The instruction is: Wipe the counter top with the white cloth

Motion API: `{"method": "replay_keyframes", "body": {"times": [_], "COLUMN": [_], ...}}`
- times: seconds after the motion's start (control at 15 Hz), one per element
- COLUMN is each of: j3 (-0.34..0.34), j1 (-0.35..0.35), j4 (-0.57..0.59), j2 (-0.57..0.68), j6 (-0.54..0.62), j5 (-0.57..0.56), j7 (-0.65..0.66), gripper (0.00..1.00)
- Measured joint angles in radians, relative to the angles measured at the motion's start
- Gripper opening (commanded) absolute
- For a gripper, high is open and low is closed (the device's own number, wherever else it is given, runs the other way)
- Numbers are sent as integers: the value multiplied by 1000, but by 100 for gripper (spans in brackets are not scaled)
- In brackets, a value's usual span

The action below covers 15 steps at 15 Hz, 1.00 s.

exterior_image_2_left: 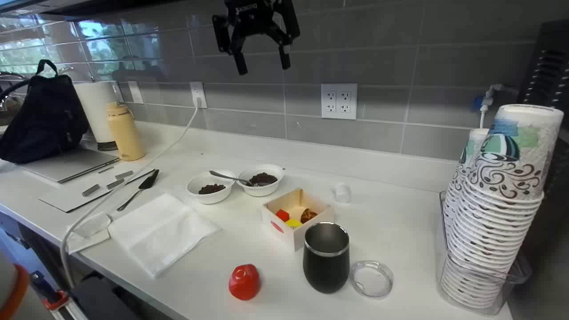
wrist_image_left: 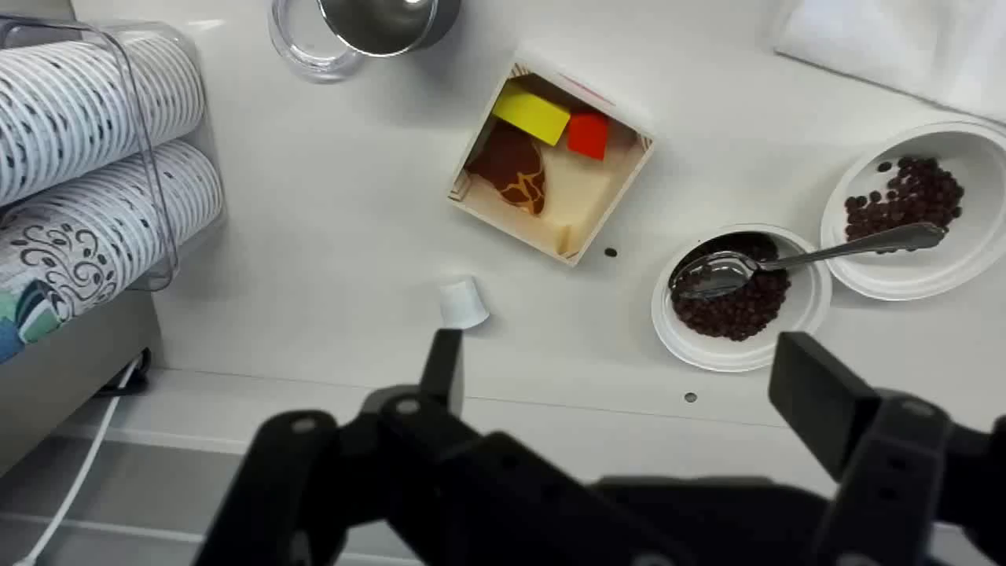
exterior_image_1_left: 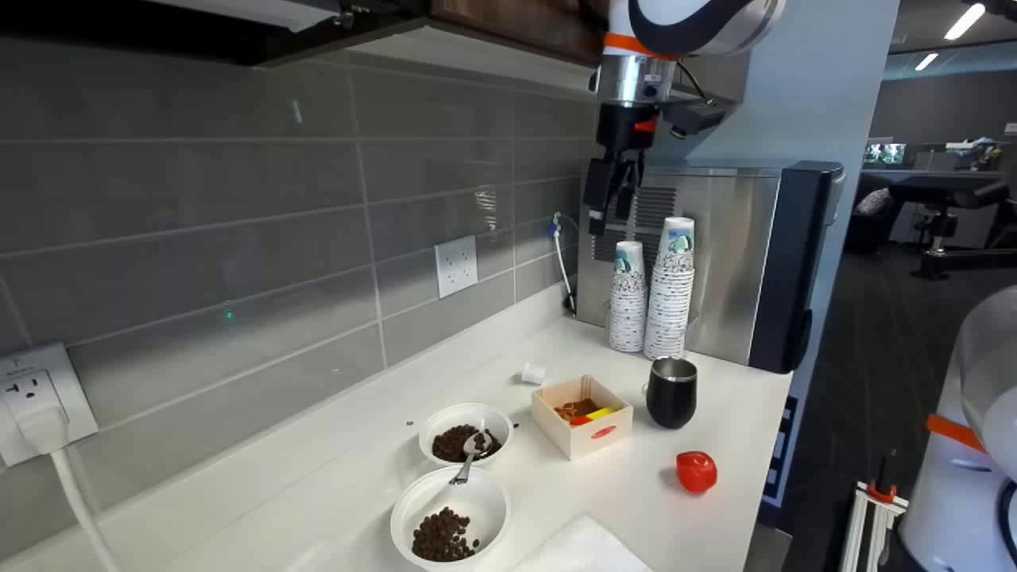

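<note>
Black two-fingered end effector: empty, jaws wide, hanging high — I'd guess for clearance.
Square white fabric cloth: flat on the smooth off-white bench, near its front edge — probably for reach.

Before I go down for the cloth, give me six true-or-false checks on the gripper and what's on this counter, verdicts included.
1. The gripper is raised above the counter top. True.
2. The gripper is shut. False: it is open and holds nothing.
3. The white cloth lies on the counter top. True.
4. The black cup stands next to the wooden box. True.
5. The black cup is capped. False: it is open, a clear lid beside it.
6. The wooden box is empty. False: it holds a yellow piece and a red piece.
</note>
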Motion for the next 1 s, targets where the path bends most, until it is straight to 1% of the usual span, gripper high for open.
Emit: {"method": "replay_keyframes", "body": {"times": [0.67, 0.87, 1.0], "j3": [0, 2, 7], "j1": [0, 8, 25], "j4": [-1, -28, -63], "j2": [0, -4, -11], "j6": [0, 0, 0], "j5": [0, 10, 24], "j7": [0, 0, 0], "gripper": [100, 100, 100]}}
